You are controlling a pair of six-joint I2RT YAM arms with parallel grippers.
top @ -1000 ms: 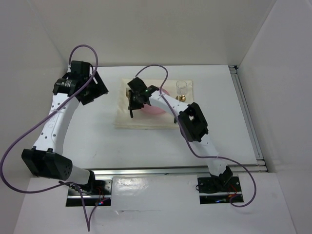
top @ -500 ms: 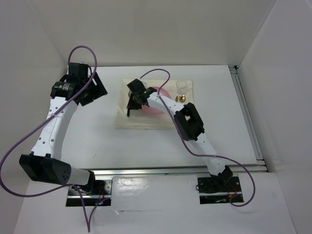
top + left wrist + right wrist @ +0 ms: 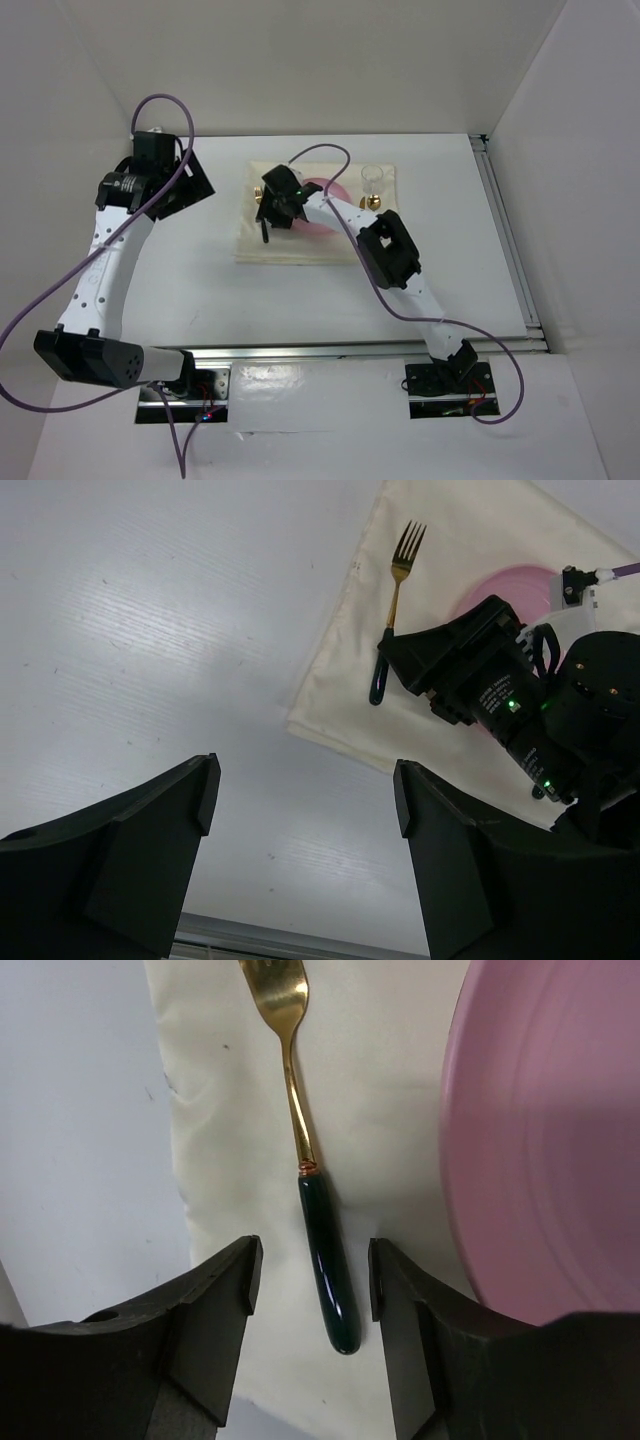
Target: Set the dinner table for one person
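Note:
A fork [image 3: 322, 1245] with gold tines and a dark green handle lies on the cream mat [image 3: 225, 1140], left of the pink plate [image 3: 545, 1130]. My right gripper [image 3: 312, 1270] is open, its jaws on either side of the handle and clear of it. In the top view the right gripper [image 3: 273, 208] hangs over the mat's left part, with the handle end [image 3: 263, 234] showing below it. My left gripper [image 3: 305, 810] is open and empty above the white dinner table [image 3: 180, 270], left of the mat. It sits at the far left in the top view [image 3: 178, 188].
A clear glass [image 3: 373, 178] and a small gold object [image 3: 372, 201] stand at the mat's far right. An aluminium rail [image 3: 505, 235] edges the table on the right. White walls close in at the back and sides. The left wrist view shows the fork [image 3: 397, 585] and plate [image 3: 500, 580].
My right gripper has come down a little and opened over the mat's left part. My left arm has barely moved.

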